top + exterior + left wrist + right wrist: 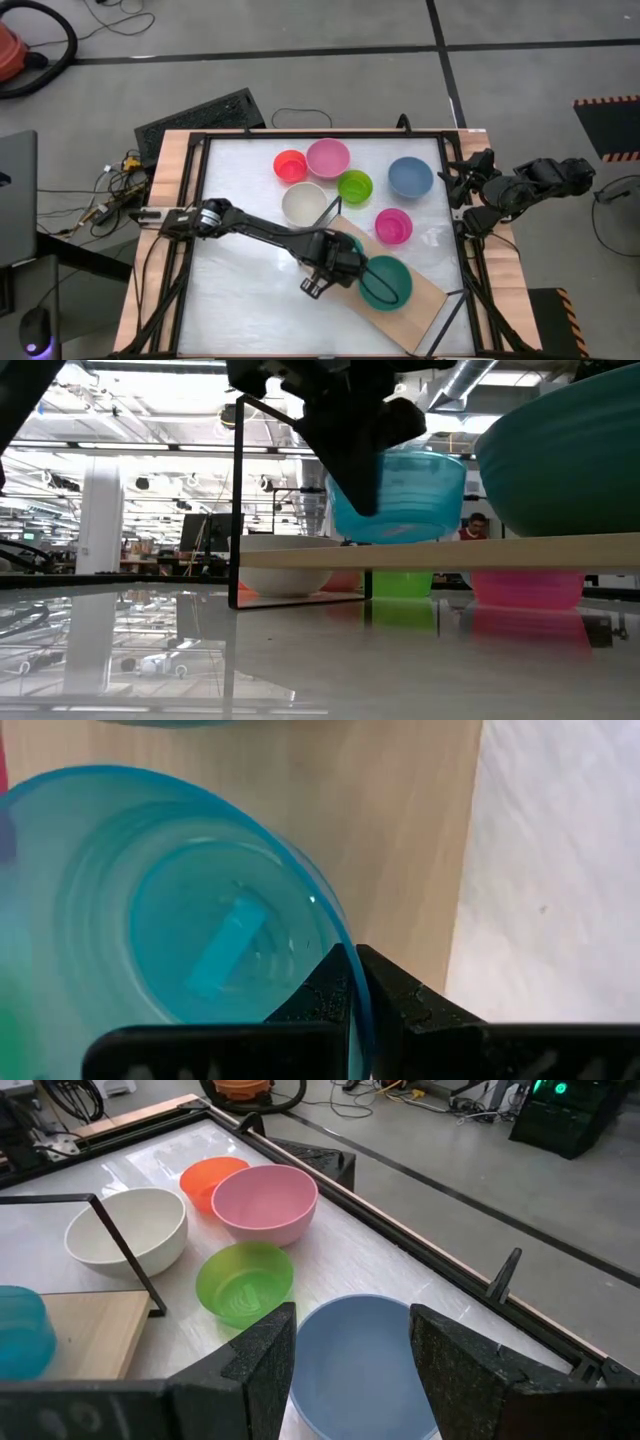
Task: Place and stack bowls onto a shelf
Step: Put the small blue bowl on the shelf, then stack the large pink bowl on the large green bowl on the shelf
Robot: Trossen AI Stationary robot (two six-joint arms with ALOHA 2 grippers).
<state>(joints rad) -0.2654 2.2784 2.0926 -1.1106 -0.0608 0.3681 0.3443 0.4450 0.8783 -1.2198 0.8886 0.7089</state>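
My left gripper (356, 982) pinched the cyan bowl (170, 910) by its rim, holding it just above the shelf (390, 830), apparently for placing. My right gripper (350, 1350) waited open at the table's edge.

Bright, even overhead light; the white tabletop (250, 300) glares, wrist close-ups blur.

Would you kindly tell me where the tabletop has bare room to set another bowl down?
The widest bare patch lies beneath the left arm, between the table's left edge and the shelf. The far side is crowded: red bowl, pink bowl, white bowl, lime bowl, blue bowl, magenta bowl.
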